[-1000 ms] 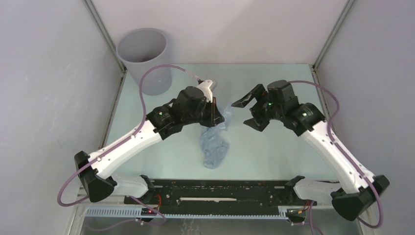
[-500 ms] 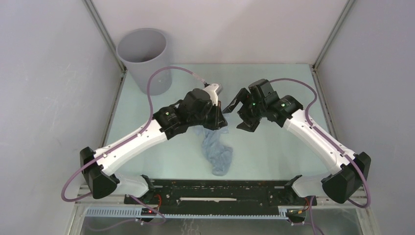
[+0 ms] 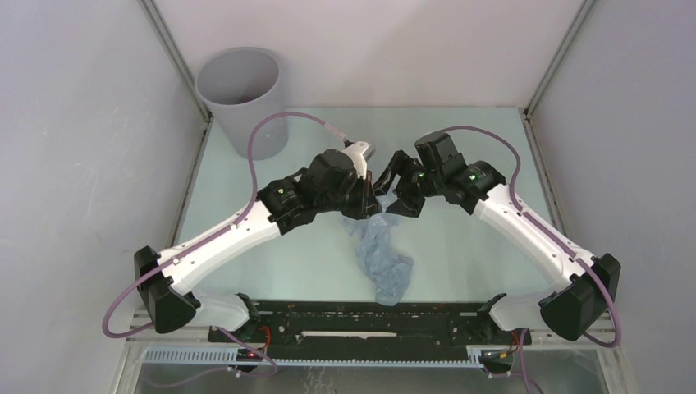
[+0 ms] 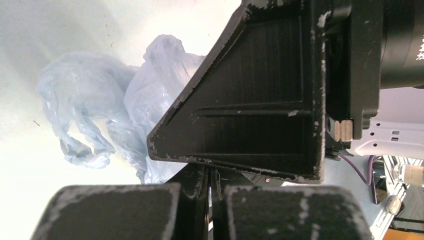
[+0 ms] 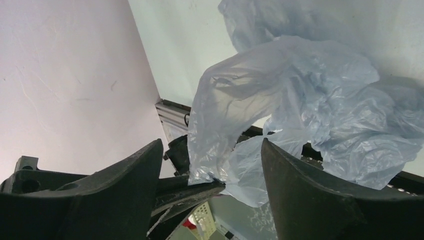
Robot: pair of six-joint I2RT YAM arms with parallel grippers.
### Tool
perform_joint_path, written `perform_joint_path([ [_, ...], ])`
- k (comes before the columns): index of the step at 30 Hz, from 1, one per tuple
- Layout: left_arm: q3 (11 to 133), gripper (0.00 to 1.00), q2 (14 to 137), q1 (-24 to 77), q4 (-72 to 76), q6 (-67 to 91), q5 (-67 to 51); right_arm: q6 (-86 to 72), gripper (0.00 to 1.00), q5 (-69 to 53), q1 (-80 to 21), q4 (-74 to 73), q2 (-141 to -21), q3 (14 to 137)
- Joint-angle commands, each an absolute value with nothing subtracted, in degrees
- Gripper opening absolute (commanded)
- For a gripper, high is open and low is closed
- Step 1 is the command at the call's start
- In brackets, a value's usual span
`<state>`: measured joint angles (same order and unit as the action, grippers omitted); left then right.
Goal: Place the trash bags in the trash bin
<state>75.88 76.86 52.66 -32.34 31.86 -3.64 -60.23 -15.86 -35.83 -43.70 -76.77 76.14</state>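
Now: left end effector point(image 3: 368, 199) pinching the trash bag point(image 3: 382, 261), film trailing toward 6 o'clock; right end effector point(image 3: 394, 190) spread astride its top. Trash bin point(image 3: 241, 97) upright at 11 o'clock, well apart.

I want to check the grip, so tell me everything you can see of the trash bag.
The trash bag is thin, translucent pale blue-grey plastic film, heavily wrinkled, bunched into a loose strip. Its upper end is pinched in the shut left gripper; the rest trails toward the near edge of the table. A fold sits unclamped between the fingers of the open right gripper.
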Motion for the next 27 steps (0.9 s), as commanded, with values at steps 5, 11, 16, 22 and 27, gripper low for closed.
perform_joint_path([
  [5, 78.2, 0.00, 74.9, 53.5, -31.8, 30.4, -4.6, -56.0, 0.50, -13.9, -36.6, -40.5, -77.8, 75.3],
  [11, 78.1, 0.54, 71.7, 53.5, -34.1, 29.7, -2.7, -50.4, 0.04, -15.8, -35.0, -37.9, -76.8, 75.3],
  [16, 75.0, 0.93, 64.3, 51.1, -36.0, 30.8, -2.8, -42.9, 0.00, -26.0, -31.2, -34.7, -74.7, 75.3],
  [22, 60.6, 1.00, 54.4, 36.4, -28.6, 38.2, -20.1, -43.0, 0.00, -42.4, -25.6, -24.9, -70.3, 70.5],
  [27, 51.6, 1.00, 54.2, 27.6, -24.2, 42.8, -27.5, -44.9, 0.00, -52.8, -21.0, -19.6, -67.8, 68.0],
])
